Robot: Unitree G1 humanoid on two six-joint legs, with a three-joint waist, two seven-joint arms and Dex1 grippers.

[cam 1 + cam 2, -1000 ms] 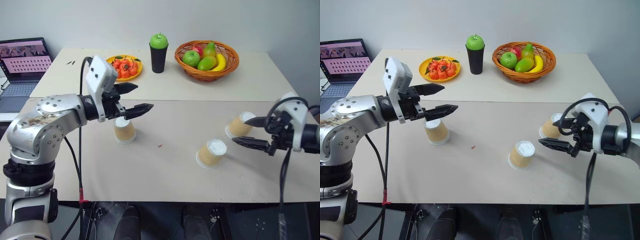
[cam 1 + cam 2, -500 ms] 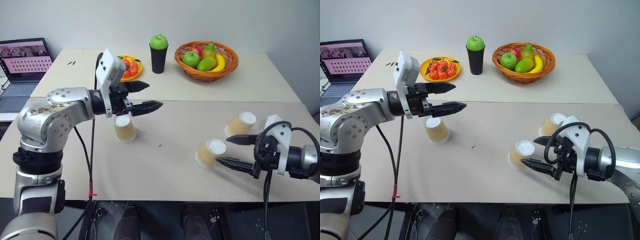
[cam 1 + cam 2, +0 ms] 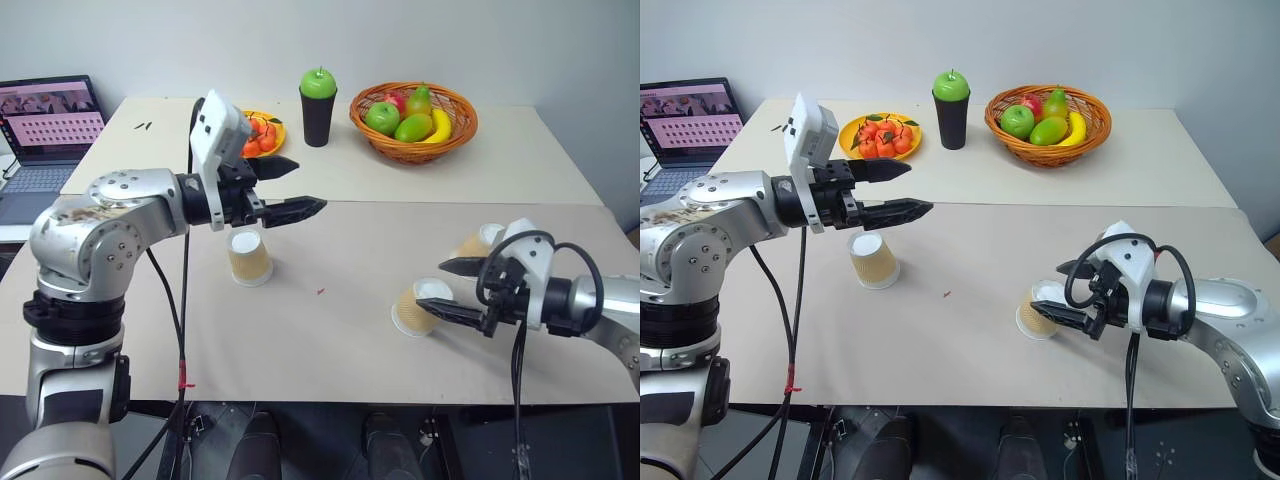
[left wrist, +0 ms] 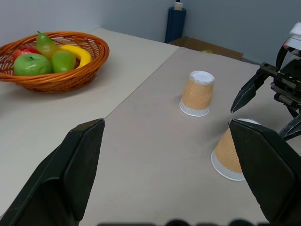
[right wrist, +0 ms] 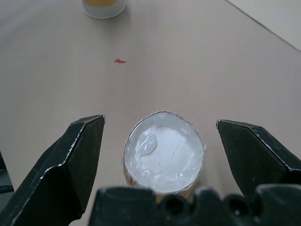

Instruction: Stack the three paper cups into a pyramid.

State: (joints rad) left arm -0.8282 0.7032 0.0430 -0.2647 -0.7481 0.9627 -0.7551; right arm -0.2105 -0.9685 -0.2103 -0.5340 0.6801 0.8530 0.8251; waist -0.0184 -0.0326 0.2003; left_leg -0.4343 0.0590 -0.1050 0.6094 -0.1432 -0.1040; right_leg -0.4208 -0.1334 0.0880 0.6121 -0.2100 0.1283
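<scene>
So we're working over the surface (image 3: 340, 250) with all three cups upside down and apart, nothing stacked yet. Our left pincer (image 3: 292, 190) is hanging spread wide above the cup at 9 o'clock (image 3: 249, 258). Our right pincer (image 3: 1065, 296) is straddling the middle cup (image 3: 1040, 312), fingers spread, not squeezing. The third cup (image 4: 196, 92) is sitting just behind, at 3 o'clock. Closing off-center is probably going to tip or crush that thin paper.
</scene>
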